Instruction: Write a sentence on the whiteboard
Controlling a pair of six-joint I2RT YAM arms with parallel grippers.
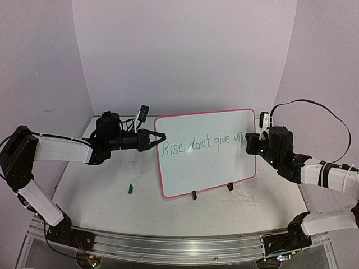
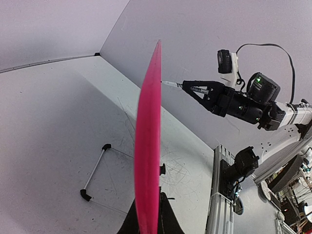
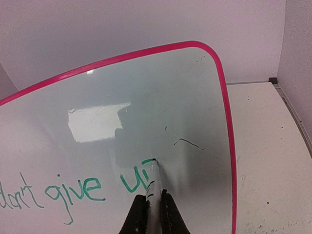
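**A:** The whiteboard [image 1: 207, 168] stands upright mid-bench on its two black clip feet [image 1: 194, 195], leaning back a touch. Green lettering runs across it: "Rise, don't give u", and the last letter is under the pen.

**B:** Look at the left tool [image 1: 159, 136]. It's clamped on the board's left edge, with the pink frame pinched between its fingers. I'd call that bracing, so the board can't slide or tip under pen pressure.

**A:** The right tool [image 3: 148, 207] is closed around a marker [image 3: 154, 178], and the tip touches the surface just after the "u". The barrel points almost straight at the board, which should give steady strokes.

**B:** The sentence looks nearly done, and there's not much white before the right frame.

**A:** What's around it? A small green piece [image 1: 130, 189], maybe the cap, lies on the bench [image 1: 90, 185] left of the board, well apart from both arms. A thin wire bracket [image 2: 95, 170] sits behind the board.

**B:** Nothing blocks the pen. There are scribbles on the bench and a few stray dark marks above the pen tip.
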